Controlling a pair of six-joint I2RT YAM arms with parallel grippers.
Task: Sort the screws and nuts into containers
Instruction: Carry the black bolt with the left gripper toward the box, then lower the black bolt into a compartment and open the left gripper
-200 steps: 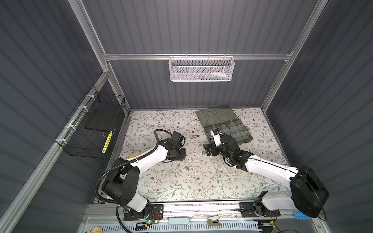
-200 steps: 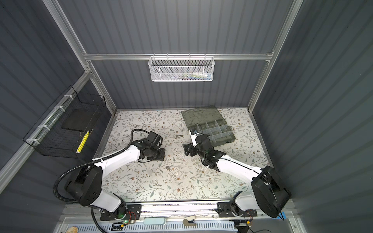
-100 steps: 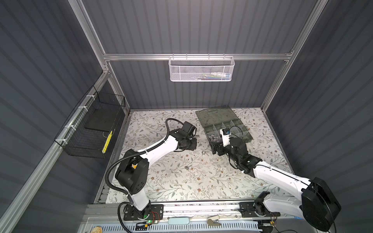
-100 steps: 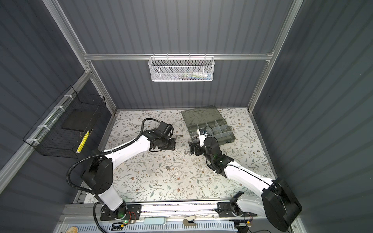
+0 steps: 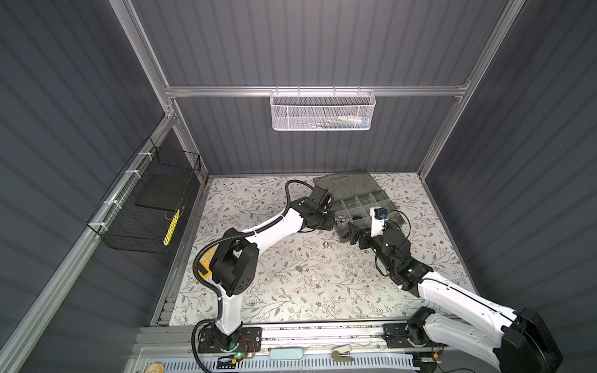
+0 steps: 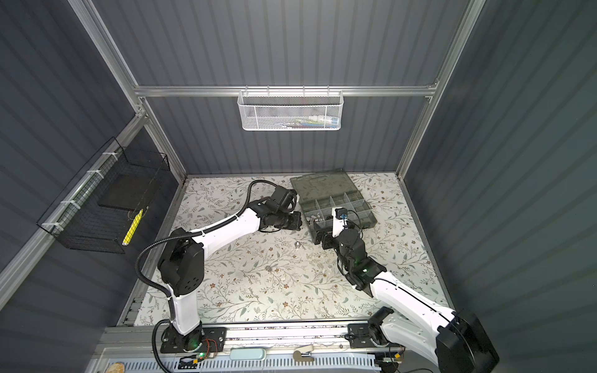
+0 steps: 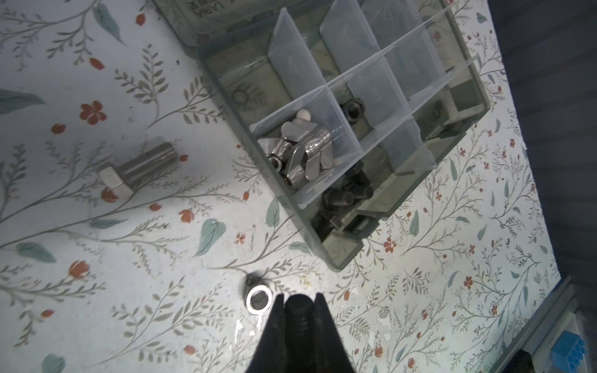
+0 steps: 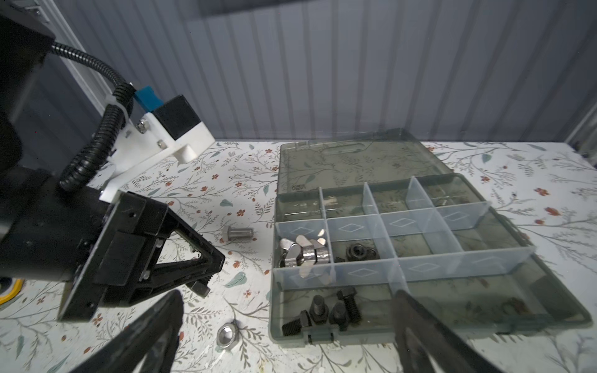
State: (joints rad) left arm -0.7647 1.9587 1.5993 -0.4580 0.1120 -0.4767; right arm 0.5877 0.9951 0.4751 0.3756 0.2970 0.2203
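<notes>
stored: black metal screws in near compartment, grey-green plastic case | loose: silver bolt, silver hex nut | left gripper pinching black screw | right gripper wide, empty

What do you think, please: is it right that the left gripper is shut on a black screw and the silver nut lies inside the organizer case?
Not quite. The silver nut lies on the table outside the organizer case, close to its corner, as the right wrist view shows. The left gripper is indeed shut on a black screw.
</notes>
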